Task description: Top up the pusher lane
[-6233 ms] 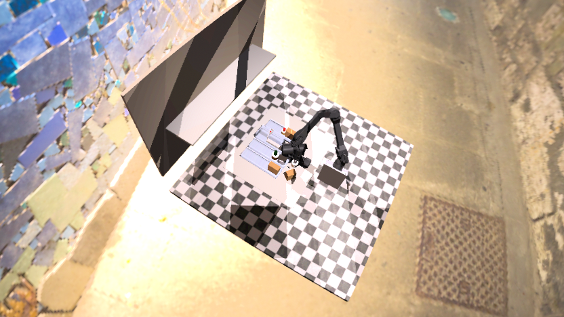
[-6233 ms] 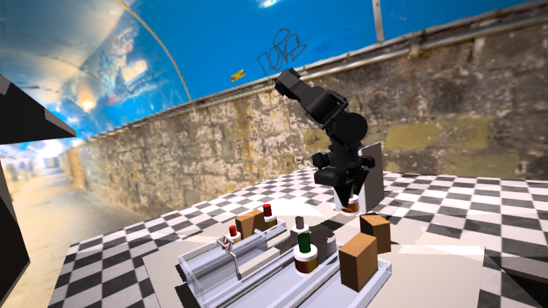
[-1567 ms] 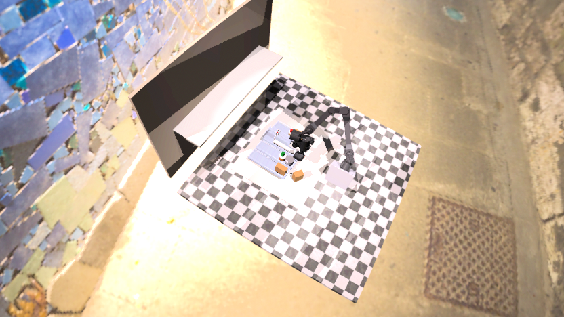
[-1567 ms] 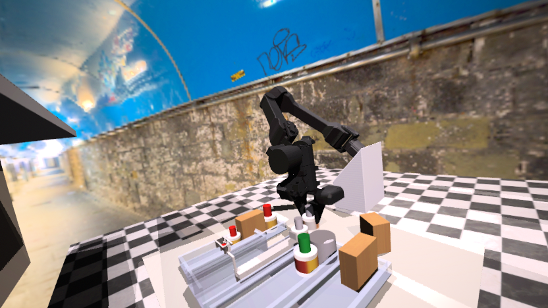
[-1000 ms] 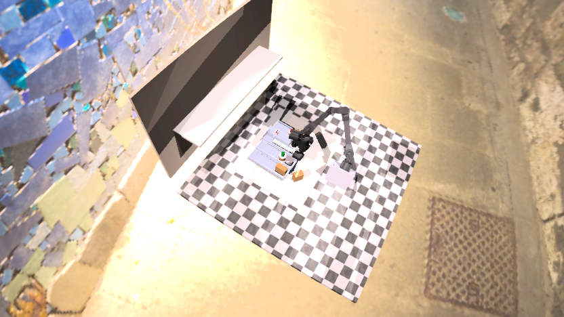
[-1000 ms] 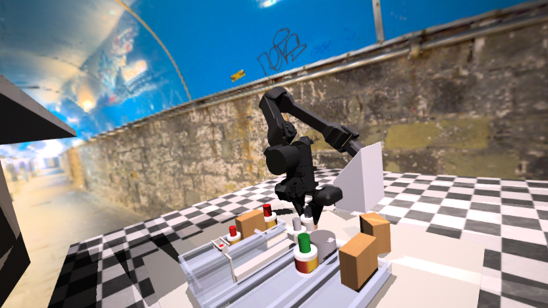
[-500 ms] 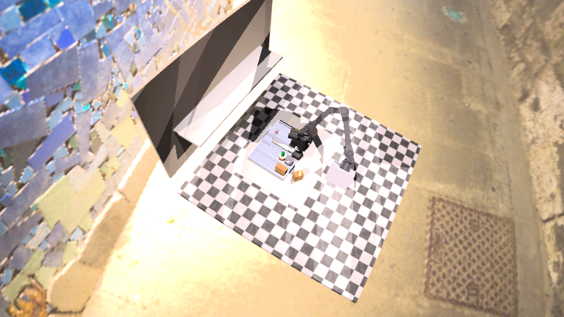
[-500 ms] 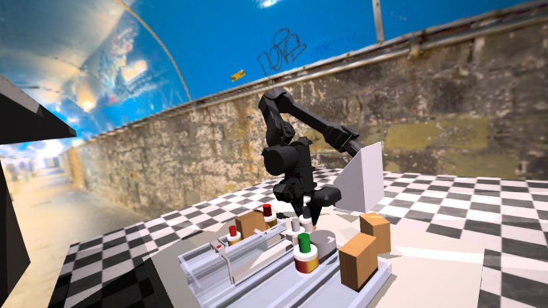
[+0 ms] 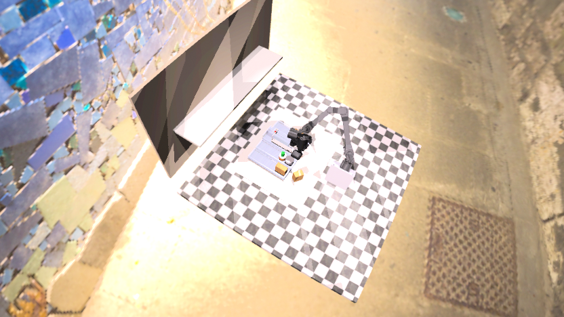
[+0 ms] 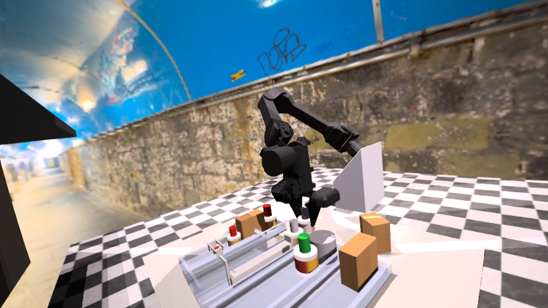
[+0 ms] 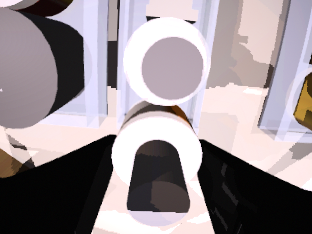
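Observation:
My gripper (image 10: 306,221) (image 11: 156,144) is shut on a jar with a white shoulder (image 11: 157,131) and a dark grey cap, its fingers on both sides. The matching grey-capped jar (image 10: 294,233) (image 11: 172,67) stands in the sprung lane, just behind the held jar. In the wrist view the two look close together; I cannot tell if they touch. The held jar is at the lane's front end, roughly in line with it. Its base and the low front stop are hidden, so its height over the floor is unclear. The pale pusher (image 10: 256,264) lies behind the lane jar.
A green-capped jar (image 10: 305,255) (image 9: 283,154) and a wide grey cylinder (image 10: 323,243) (image 11: 27,70) stand in the neighbouring lane. Wooden blocks (image 10: 358,260) (image 10: 377,233) (image 9: 297,175) stand beyond them. On the other side are red-capped jars (image 10: 267,210) (image 10: 232,231) and another block (image 10: 249,224).

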`<state>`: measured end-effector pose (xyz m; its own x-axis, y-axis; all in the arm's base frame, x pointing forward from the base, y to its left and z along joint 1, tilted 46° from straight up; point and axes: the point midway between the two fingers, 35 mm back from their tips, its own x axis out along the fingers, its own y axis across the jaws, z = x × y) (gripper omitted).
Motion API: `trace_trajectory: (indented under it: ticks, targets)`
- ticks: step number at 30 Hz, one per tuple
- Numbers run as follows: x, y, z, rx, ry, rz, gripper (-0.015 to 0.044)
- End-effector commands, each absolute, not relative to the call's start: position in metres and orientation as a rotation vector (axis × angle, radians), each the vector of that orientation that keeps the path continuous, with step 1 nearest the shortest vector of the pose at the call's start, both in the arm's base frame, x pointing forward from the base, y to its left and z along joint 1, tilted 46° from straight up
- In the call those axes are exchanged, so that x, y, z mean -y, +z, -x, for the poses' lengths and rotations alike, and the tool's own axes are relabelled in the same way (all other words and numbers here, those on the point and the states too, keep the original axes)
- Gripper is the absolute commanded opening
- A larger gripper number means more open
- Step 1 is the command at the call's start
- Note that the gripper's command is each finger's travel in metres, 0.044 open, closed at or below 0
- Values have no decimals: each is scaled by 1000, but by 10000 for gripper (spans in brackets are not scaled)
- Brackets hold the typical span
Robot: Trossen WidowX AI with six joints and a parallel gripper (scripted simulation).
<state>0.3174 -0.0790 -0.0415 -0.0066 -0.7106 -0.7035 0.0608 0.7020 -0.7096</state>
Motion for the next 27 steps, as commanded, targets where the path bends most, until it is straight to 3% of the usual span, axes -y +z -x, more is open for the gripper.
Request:
trace_trajectory:
  ticks: [1,27]
  targets:
    - [79,-38,-327,-1439,-668,566,0]
    - [79,-35,-337,-1439,-668,566,0]
